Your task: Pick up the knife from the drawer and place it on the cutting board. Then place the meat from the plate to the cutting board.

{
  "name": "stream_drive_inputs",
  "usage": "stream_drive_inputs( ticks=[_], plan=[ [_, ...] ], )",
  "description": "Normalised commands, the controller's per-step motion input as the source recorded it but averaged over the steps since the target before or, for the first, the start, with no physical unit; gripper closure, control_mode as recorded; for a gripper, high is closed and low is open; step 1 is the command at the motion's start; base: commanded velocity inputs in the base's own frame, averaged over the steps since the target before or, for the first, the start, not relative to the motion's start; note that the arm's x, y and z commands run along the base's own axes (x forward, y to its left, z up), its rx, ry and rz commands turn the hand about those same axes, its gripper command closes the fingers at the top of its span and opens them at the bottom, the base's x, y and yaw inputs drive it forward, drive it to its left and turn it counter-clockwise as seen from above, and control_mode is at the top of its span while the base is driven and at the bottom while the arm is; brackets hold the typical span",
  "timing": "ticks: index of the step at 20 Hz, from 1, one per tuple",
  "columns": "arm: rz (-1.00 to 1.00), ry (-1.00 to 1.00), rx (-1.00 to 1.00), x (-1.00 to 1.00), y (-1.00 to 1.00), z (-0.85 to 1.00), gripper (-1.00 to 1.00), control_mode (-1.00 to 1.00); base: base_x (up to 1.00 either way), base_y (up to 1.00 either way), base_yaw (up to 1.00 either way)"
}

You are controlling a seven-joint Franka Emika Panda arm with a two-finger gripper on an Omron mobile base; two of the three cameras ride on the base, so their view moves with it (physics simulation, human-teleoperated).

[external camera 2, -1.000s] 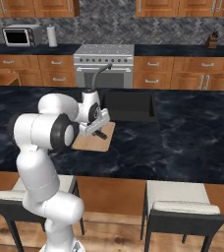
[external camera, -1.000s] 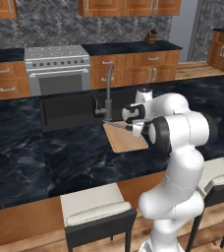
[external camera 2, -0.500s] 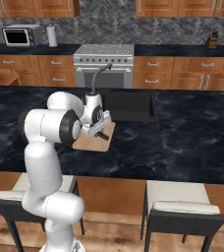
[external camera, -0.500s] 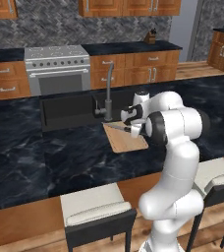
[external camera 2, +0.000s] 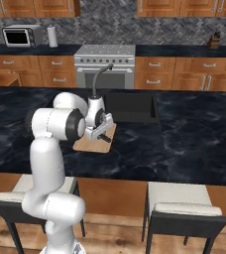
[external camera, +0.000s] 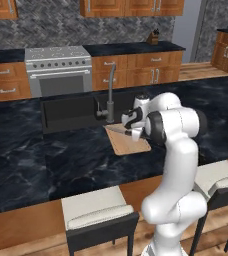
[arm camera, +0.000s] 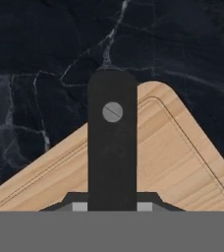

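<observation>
Presently we hold one item and list the rest as seen.

Item one, the knife: its dark handle with a single rivet runs up the middle of the hand view, clamped between the jaws. In the left base view its blade end shows as a thin grey sliver by the hand, over the far-left part of the board. We cannot tell whether it touches the wood yet.

Item two, the board: light tan, lying on the dark marble bench just in front of the sink and its tap. In the hand view one rounded corner of the board sits right behind the handle tip, with bare bench beyond it.

Item three, the gripper: jaws closed on the knife, low over the board.

Risks, as we judge them:
- The handle tip lies close to the board's corner, so a release here could leave the knife half off the board or let it tip onto the bench.
- Letting go from any height could make the knife bounce or slide.
- Pressing down too far could shove the thin board toward the sink.

Meat and plate: not located.
</observation>
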Motion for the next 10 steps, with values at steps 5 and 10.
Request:
stream_drive_inputs(
  ticks=[5, 10],
  plan=[
    [0.00, 0.00, 0.00, 0.20, 0.00, -0.25, 1.00, -1.00, 0.00, 0.00, 0.00],
    [0.00, 0.00, 0.01, 0.24, 0.00, -0.31, 1.00, -1.00, 0.00, 0.00, 0.00]
  ],
)
